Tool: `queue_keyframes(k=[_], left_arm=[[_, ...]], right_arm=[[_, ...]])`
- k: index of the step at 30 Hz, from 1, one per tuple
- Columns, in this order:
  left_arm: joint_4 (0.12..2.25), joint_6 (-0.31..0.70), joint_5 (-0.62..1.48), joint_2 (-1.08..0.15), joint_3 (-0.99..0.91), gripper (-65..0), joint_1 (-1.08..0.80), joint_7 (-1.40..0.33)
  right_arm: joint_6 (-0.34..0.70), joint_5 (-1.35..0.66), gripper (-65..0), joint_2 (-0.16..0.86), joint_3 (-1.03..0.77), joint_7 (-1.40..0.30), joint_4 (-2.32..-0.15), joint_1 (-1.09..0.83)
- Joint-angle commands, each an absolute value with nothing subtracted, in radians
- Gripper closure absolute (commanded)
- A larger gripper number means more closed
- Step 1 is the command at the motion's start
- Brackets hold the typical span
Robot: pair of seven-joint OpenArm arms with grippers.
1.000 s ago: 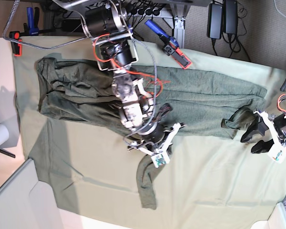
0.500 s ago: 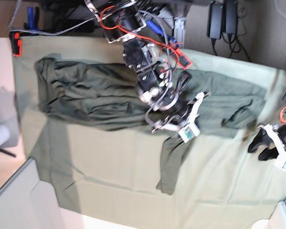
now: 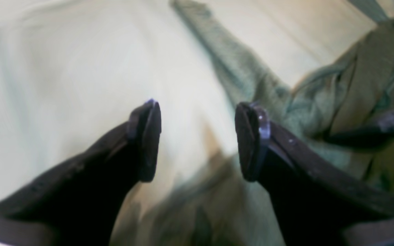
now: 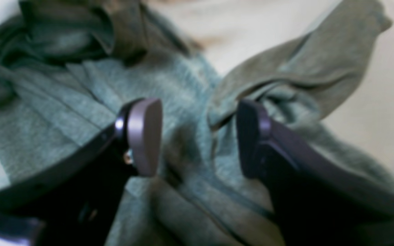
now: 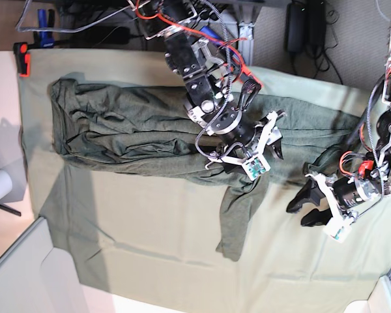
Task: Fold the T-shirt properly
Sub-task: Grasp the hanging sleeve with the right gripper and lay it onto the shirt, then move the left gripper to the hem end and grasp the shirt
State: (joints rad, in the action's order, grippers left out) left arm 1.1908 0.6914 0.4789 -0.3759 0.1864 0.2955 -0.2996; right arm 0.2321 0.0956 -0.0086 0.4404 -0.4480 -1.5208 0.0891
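Both wrist views blurred; T-shirt (image 5: pixel 130 134) middle hidden under right arm (image 5: pixel 205 98).

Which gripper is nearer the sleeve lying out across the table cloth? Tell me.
Right. The right gripper hangs open right above where the sleeve leaves the T-shirt; the left gripper sits open off to the side, over the table cloth.
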Motion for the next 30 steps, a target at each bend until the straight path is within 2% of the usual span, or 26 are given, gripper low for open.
queue_keyframes(k=[1, 8, 15, 17, 19, 24, 30], left_arm=[[1.181, 0.698, 0.468, -0.375, 0.197, -37.7, 0.343, -0.257], [0.921, 0.698, 0.338, -0.254, 0.256, -37.7, 0.509, -0.155], [0.678, 0.698, 0.255, -0.138, 0.256, -37.7, 0.598, -0.076], [0.635, 0.659, 0.231, -0.117, 0.256, -37.7, 0.599, -0.037], [0.603, 0.625, 0.219, -0.110, 0.256, -37.6, 0.599, -0.007], [0.591, 0.624, 0.219, -0.101, 0.256, -37.6, 0.601, -0.001], [0.591, 0.625, 0.219, -0.055, 0.256, -37.6, 0.601, -0.004]], right_arm=[[0.231, 0.098, -34.9, -0.017, 0.430, -0.445, -1.563, 0.095], [0.231, 0.100, -34.7, -0.006, 0.262, -0.521, -1.733, 0.022], [0.231, 0.034, -34.7, 0.065, 0.024, -0.535, -1.835, -0.070], [0.231, 0.004, -34.7, 0.089, -0.039, -0.544, -1.841, -0.092], [0.231, -0.030, -34.7, 0.111, -0.097, -0.551, -1.843, -0.116], [0.232, -0.099, -34.7, 0.136, -0.206, -0.550, -1.878, -0.179], [0.232, -0.120, -34.7, 0.136, -0.252, -0.550, -1.895, -0.209]])
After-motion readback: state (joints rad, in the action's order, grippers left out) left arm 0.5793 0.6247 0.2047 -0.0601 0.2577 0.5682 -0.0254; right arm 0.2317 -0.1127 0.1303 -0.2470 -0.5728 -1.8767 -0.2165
